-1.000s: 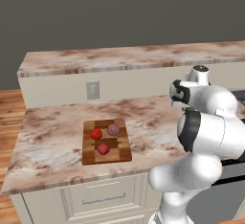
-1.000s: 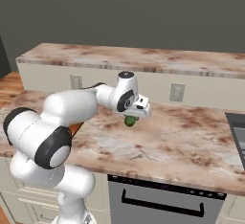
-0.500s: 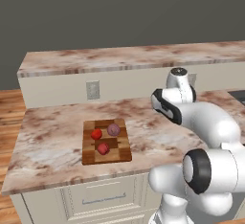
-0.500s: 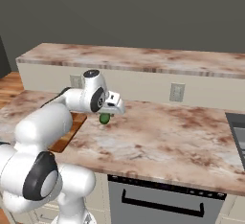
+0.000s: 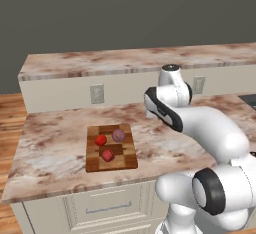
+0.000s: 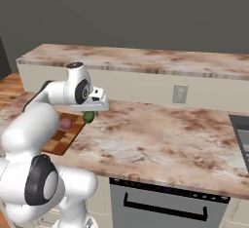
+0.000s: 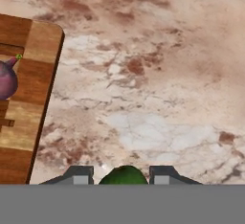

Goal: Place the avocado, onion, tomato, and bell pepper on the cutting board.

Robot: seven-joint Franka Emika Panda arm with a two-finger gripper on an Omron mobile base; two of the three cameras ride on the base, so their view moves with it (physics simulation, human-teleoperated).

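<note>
**Nearly there: three vegetables boarded, the avocado on its way**

So, in the left base view the cutting board (image 5: 110, 148) carries the tomato (image 5: 101, 140) at about 10 o'clock of its middle, the onion (image 5: 118, 135) at about 1 o'clock, and the bell pepper (image 5: 108, 155) toward 6 o'clock. That reads as three of the four placements done.

The last item, the avocado (image 6: 88, 117), is up in the air. The gripper (image 7: 123, 176) has its jaws drawn in close on the dark green lump, one fingertip on each side of it in the hand view. In the right base view it hangs above the counter (image 6: 160, 134), just off the board's far right corner, at roughly 3 o'clock of the onion. What is left, by my reckoning, is to carry it over bare wood and set it down.

The counter is mottled pink-brown stone, with a raised ledge (image 5: 135, 58) behind it and a wall outlet (image 5: 97, 93) on the riser below. The wall beyond is plain dark grey; wooden flooring (image 5: 10, 113) shows at 9 o'clock.
</note>
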